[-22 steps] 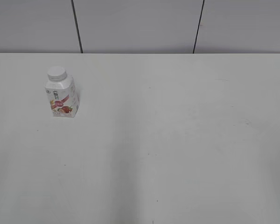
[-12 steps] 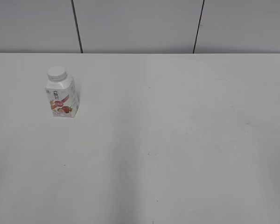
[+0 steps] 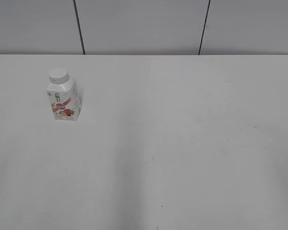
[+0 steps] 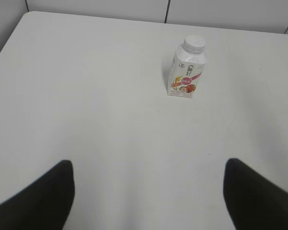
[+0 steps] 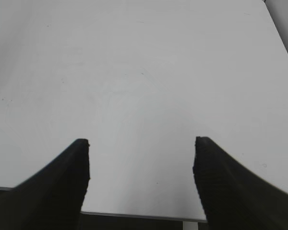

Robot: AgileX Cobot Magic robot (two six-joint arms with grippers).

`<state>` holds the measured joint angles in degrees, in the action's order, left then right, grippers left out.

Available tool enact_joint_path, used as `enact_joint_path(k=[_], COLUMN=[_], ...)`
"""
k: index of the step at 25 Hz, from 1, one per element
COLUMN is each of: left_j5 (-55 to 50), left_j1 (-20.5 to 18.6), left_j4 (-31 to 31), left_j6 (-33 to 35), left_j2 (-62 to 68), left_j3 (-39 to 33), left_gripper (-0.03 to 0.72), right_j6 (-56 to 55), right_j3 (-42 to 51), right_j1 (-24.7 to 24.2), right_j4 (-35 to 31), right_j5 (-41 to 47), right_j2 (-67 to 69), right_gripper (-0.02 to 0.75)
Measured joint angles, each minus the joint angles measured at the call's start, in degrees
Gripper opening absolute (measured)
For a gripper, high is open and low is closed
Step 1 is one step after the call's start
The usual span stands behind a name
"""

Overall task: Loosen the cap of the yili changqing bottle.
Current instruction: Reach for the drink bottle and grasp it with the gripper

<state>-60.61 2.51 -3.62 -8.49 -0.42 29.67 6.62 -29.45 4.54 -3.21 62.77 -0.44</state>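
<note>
The left gripper (image 4: 149, 165) is wide open, with nothing between its two dark fingers (image 4: 41, 199). In the left wrist view the fingers stick up from the bottom corners of the picture, one on each side. They hang over the white table (image 4: 86, 96) and hold nothing. The bottle (image 4: 186, 69) stands upright on the table, far ahead of the fingers and a little to the right of the middle. It is white with a pink and red label that shows a strawberry. The cap (image 4: 195, 43) is white and round, and it sits on top of the bottle. Nothing touches the bottle or the cap.

In the right wrist view the right gripper (image 5: 141, 141) is wide open too. Its two dark fingers (image 5: 57, 184) come up from the bottom of the picture, well apart from each other. Under them is bare table (image 5: 144, 72), and the near edge of the table shows at the bottom. The bottle is not in this view.

In the outside view the bottle (image 3: 63, 98) stands alone on the left side of the table (image 3: 182, 143), toward the back. Its cap (image 3: 58, 74) is on top. A grey wall (image 3: 144, 24) with two dark lines runs behind the table. Neither arm shows in this view
</note>
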Motion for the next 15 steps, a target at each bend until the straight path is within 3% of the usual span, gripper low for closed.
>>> enact_joint_path(k=[15], left_j5=[0.0], left_j1=[0.0], left_j4=[0.0], left_j6=[0.0], left_j2=[0.0], left_j3=[0.0], left_gripper=[0.579], right_j6=[0.0], right_j3=[0.0], right_j1=[0.0], right_j4=[0.0], right_j5=[-0.01], right_j2=[0.0], right_gripper=[0.534])
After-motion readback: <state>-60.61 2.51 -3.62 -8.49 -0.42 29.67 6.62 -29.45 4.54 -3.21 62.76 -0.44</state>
